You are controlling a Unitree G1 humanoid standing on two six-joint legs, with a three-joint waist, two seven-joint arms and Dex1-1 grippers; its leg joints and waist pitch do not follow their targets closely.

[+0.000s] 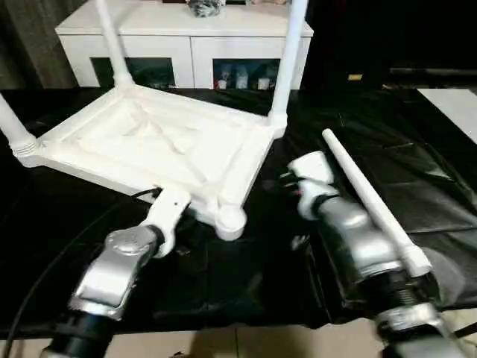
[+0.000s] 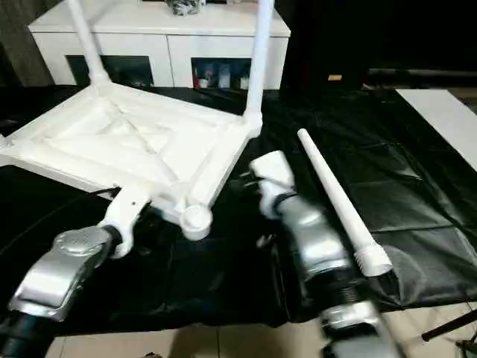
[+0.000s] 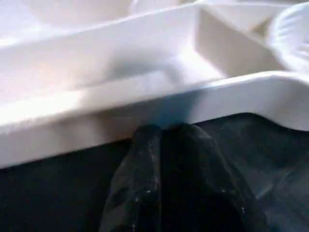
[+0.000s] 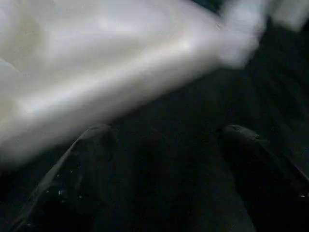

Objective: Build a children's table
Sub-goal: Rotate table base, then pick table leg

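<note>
From the head, looking down: a black sheet [image 1: 246, 276] covers the work table, wrinkled and glossy, with pale tile showing along its near edge. On it the white tabletop [image 1: 149, 145] lies upside down, ribbed underside up. Three legs stand in its corner sockets: one at the far left [image 1: 112, 41], one at the far right [image 1: 289, 56], one at the left corner [image 1: 13, 127]. The near corner socket [image 1: 231, 218] is empty. The fourth leg [image 1: 373, 201] lies loose on the sheet beside the right forearm. Behind everything stands a white cabinet [image 1: 186, 45] with glass doors, small items dim inside, and dark surroundings to the right.

The other eye shows the same, with a pale floor strip [image 2: 447, 112] at far right.

Left wrist: the left gripper [image 3: 164, 133] has its two black fingers pressed together, empty, tips right up against the tabletop's side rim [image 3: 145, 108], possibly touching.

Right wrist: the right gripper [image 4: 164, 133] is spread wide, fingers well apart over the black sheet, holding nothing; the blurred white shape above is probably the tabletop edge.
</note>
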